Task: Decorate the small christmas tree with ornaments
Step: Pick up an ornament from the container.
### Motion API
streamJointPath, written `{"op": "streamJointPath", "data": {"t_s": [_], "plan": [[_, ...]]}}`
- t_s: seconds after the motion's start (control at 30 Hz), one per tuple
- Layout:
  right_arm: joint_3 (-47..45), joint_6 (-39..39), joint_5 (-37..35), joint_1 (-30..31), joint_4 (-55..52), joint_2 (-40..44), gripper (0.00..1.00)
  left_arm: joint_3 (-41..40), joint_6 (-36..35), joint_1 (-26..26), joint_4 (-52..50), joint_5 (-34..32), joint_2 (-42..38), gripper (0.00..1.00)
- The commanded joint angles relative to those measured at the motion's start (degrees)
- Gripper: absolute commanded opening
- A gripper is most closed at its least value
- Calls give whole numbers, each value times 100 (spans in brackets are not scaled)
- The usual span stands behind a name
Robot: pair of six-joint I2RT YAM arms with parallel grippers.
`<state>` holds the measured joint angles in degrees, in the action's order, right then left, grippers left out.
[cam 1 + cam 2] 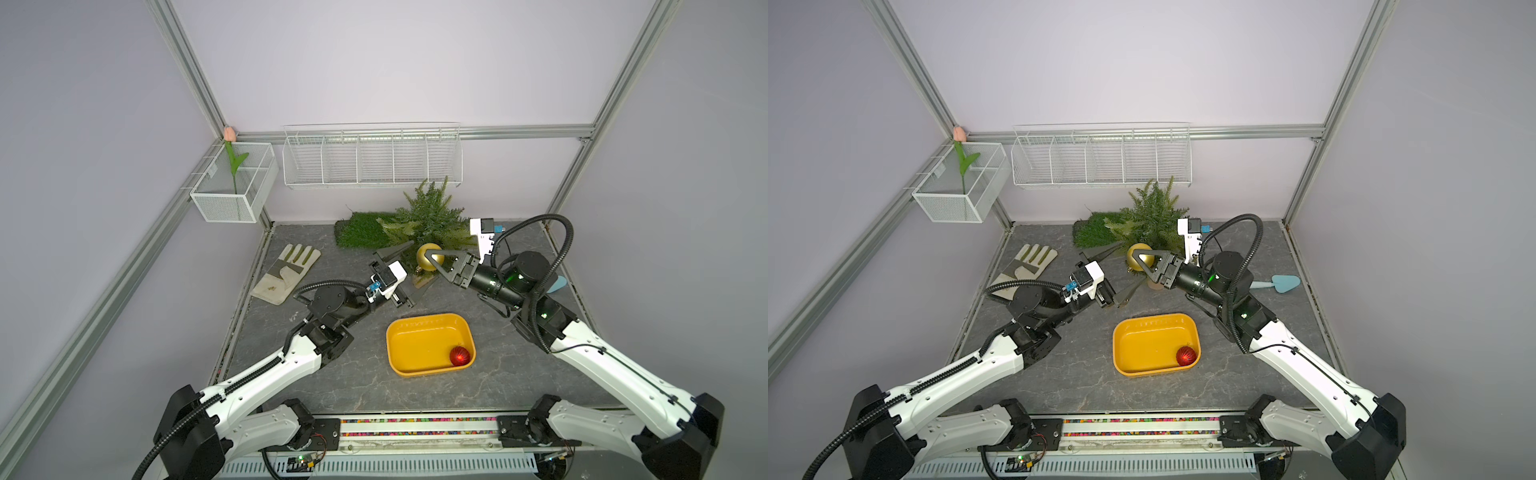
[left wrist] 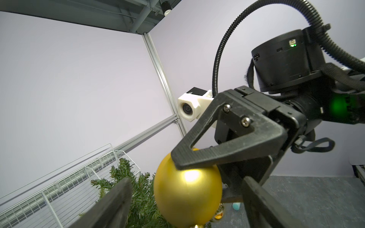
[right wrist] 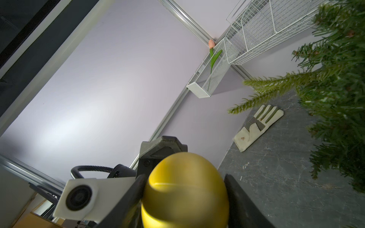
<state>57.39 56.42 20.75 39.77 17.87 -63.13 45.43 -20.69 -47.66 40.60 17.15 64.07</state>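
Currently right gripper [image 1: 434, 262] clamps gold ball [image 1: 424, 258] by tree [image 1: 428, 212]; left gripper [image 2: 186, 183] gapes. We log red ball [image 1: 459, 356] unhung in tray [image 1: 428, 318], lower centre.

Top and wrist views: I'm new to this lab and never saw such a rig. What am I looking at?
Two robot arms with pincer grippers work at a grey table. Both top views look down from overhead; each wrist view comes from a camera on one arm. The right gripper clamps a matte gold ornament close by the small christmas tree. The left gripper stands open around that ball, not touching it. A red ornament lies in the yellow tray. A glove, a grass mat and a blue trowel also lie there.
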Motion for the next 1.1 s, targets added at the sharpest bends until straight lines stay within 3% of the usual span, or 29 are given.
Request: {"op": "streamJointPath", "data": {"t_s": [0.0,0.43,0.67,0.73,0.87,0.97,1.07], "plan": [[-127,269,240,-42,315,8,51,187,-250,-26,2,-125,17,86],[-179,319,403,-46,393,40,55,610,-381,-25,-764,208,212,76],[-210,287,438,-46,406,56,56,654,-488,-31,-982,233,182,59],[-184,209,479,-40,341,71,60,665,-551,-26,-1063,253,156,56],[2,-218,767,-119,-277,138,88,646,-673,-32,-1238,365,24,47],[288,-761,1264,-298,-1120,229,95,629,-856,-25,-1553,613,-129,43],[673,-1310,2077,-534,-2023,220,95,630,-1045,-29,-1997,915,-327,43]]}}
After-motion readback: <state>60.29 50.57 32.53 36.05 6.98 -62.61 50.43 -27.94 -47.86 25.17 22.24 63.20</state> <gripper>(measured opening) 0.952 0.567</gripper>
